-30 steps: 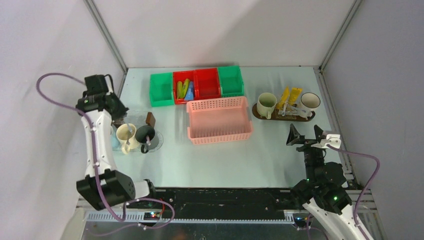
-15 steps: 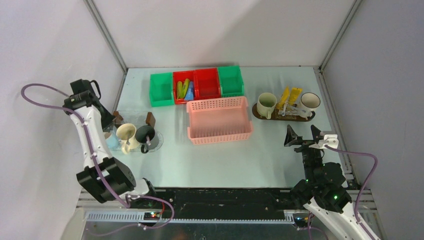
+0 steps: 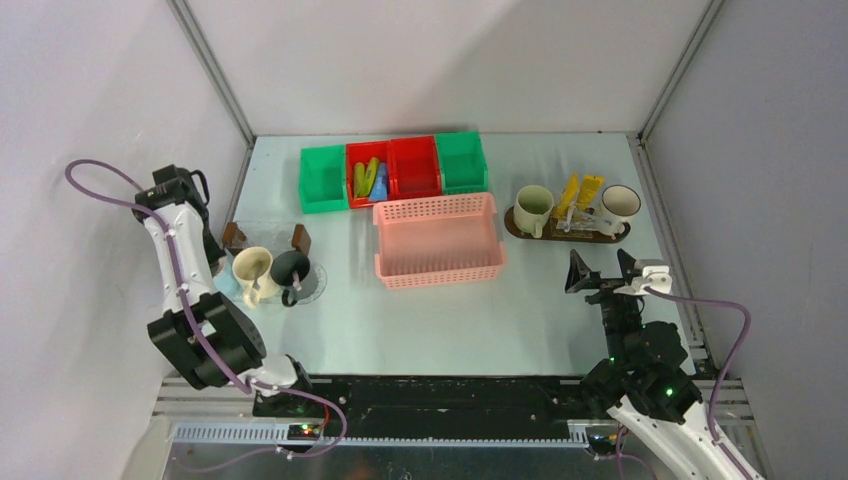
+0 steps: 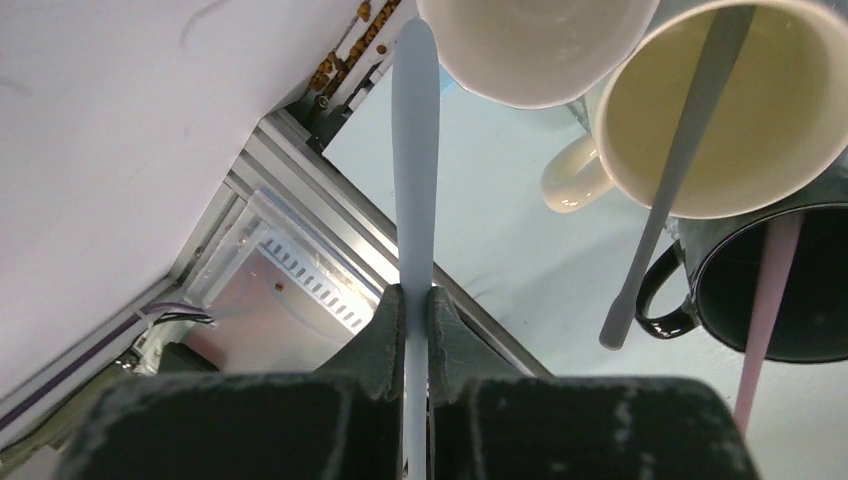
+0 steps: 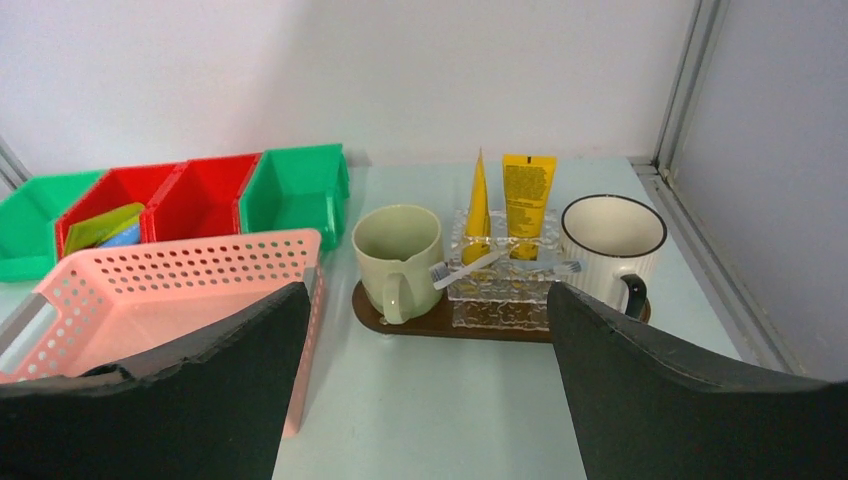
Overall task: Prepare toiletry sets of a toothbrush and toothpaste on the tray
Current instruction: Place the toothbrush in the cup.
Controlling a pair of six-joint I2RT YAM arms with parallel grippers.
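Note:
My left gripper (image 4: 415,300) is shut on a thin pale grey-blue toothbrush (image 4: 413,150) whose tip reaches the rim of a white mug (image 4: 535,50). Beside it are a cream mug (image 4: 720,110) (image 3: 252,268) with a grey brush and a dark mug (image 4: 790,290) (image 3: 291,270) with a pink brush. The dark brown tray (image 3: 520,231) (image 5: 372,306) at the right carries a pale green mug (image 5: 397,250), a white dark-rimmed mug (image 5: 612,240), two yellow tubes (image 5: 528,190) and brushes on a clear holder (image 5: 500,300). My right gripper (image 3: 603,270) (image 5: 428,295) is open and empty, short of the tray.
A pink lattice basket (image 3: 438,240) lies mid-table. Green and red bins (image 3: 392,168) stand behind it, one red bin holding green and blue tubes (image 3: 367,178). The left mugs stand on a clear disc (image 3: 314,286) near the left wall, with two small brown blocks (image 3: 301,238) nearby.
My left arm's wrist has swung back toward the left wall, away from the mugs. The right gripper has edged slightly left and stays open.

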